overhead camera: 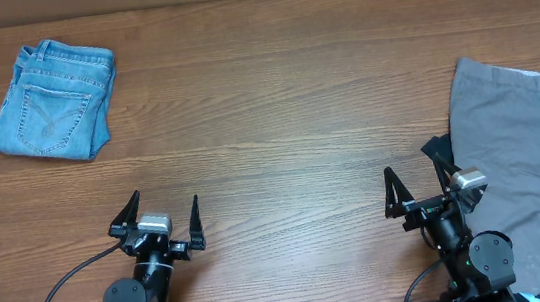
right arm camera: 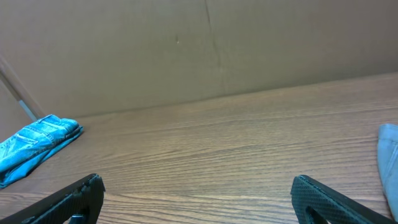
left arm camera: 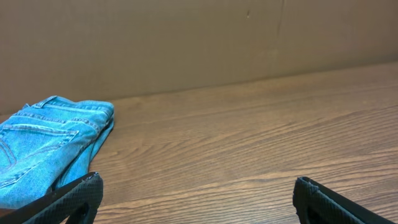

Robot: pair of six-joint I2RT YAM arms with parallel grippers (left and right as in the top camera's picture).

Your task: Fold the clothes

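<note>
The grey shorts (overhead camera: 527, 159) lie spread at the right edge of the wooden table, partly cut off by the frame; a sliver of them shows at the right of the right wrist view (right arm camera: 390, 155). My right gripper (overhead camera: 411, 174) is open and empty, just left of the shorts' edge, its right finger at the cloth. My left gripper (overhead camera: 165, 207) is open and empty over bare wood at the front left. Both show only wide-apart fingertips in their wrist views (left arm camera: 196, 193) (right arm camera: 196, 193).
Folded light-blue denim jeans (overhead camera: 53, 98) lie at the back left, also seen in the left wrist view (left arm camera: 46, 146) and the right wrist view (right arm camera: 37, 143). A brown cardboard wall (left arm camera: 186, 43) stands behind the table.
</note>
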